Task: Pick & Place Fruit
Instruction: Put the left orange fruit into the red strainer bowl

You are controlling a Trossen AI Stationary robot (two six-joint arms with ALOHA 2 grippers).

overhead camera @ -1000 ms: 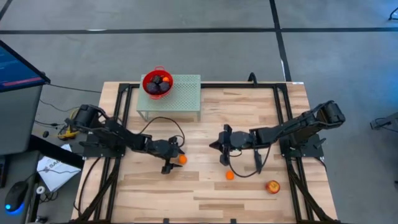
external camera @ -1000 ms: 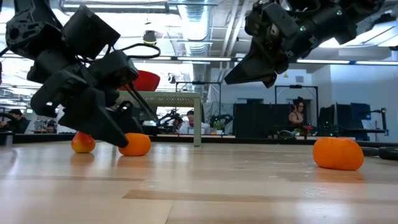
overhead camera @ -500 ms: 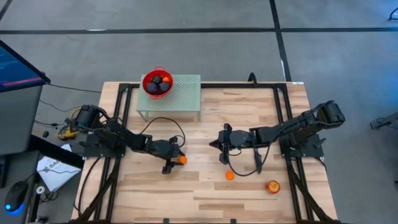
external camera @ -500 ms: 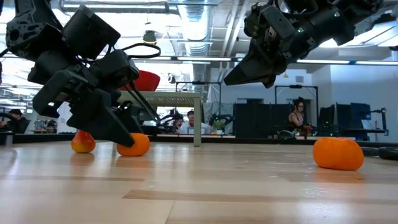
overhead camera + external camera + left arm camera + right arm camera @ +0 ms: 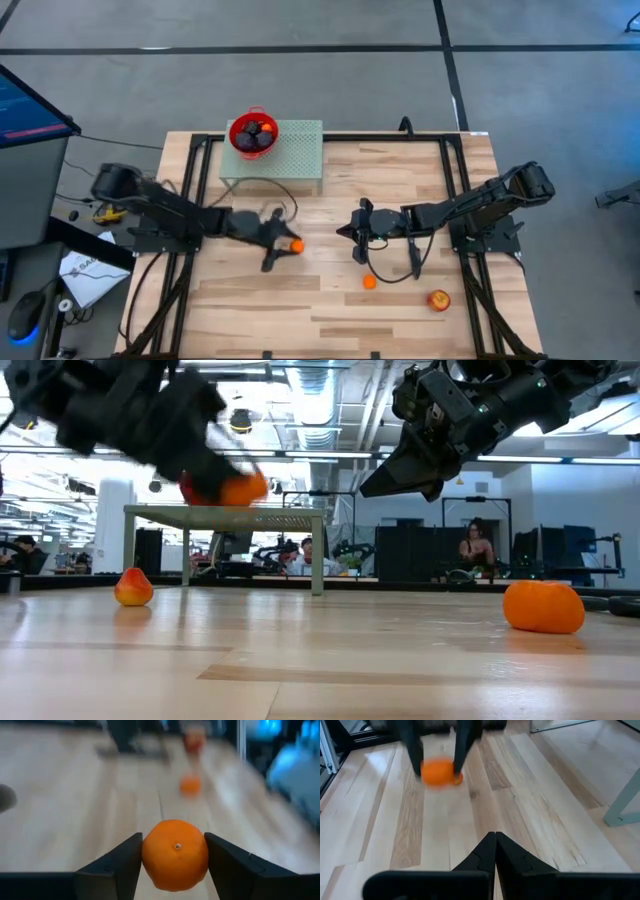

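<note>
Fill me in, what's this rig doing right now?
Fruit pick and place. The left hand is shut on an orange fruit, held above the table. The right hand hangs shut over the middle. Another orange and an apple-like fruit lie on the table; the red bowl holds dark plums.

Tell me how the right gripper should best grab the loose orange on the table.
Probably from straight above, fingers closing across the widest middle of the orange: it is round, sits free on the table, with nothing touching it. The right gripper hangs nearby, shut.
</note>
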